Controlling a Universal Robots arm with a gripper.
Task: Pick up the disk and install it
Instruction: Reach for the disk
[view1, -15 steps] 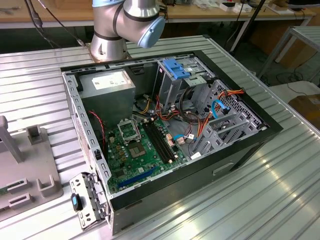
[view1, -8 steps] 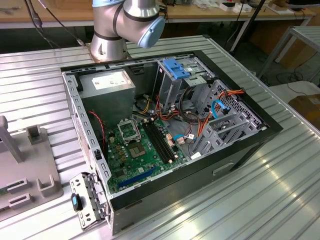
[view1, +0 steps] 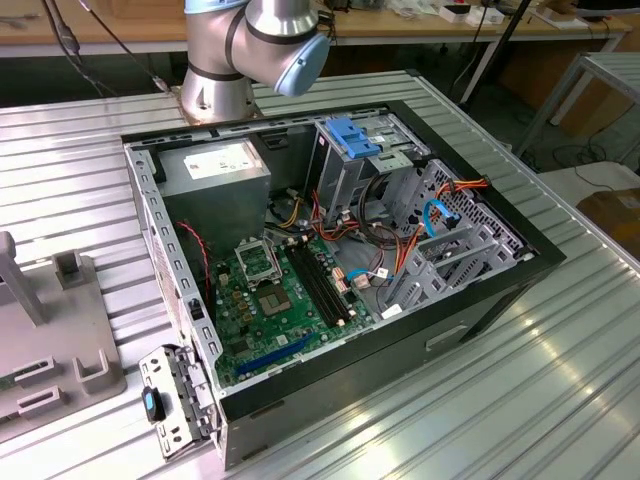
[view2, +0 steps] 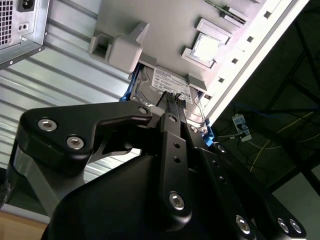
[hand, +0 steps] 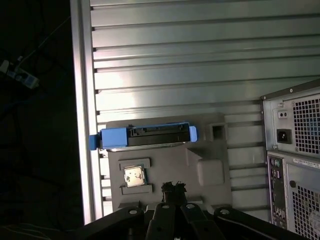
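Observation:
The disk (hand: 150, 136) stands on its edge in a grey fixture (hand: 170, 165) close to the table's edge, with blue rails at both ends. In the second wrist view the disk (view2: 167, 82) shows its white label past the fixture (view2: 165, 30). My gripper (hand: 173, 188) hangs over the fixture a short way from the disk, its fingertips together with nothing between them. In the second wrist view the gripper's fingertips lie in front of the disk's labelled face.
The open computer case (view1: 390, 360) lies on the ribbed metal table (view1: 560, 400). Inside it are a power-supply box (view1: 215, 170) and a metal cage with a blue handle (view1: 352, 135). The grey fixture (view1: 60, 350) sits at the exterior view's left. The case's rear (hand: 295, 165) is beside the fixture.

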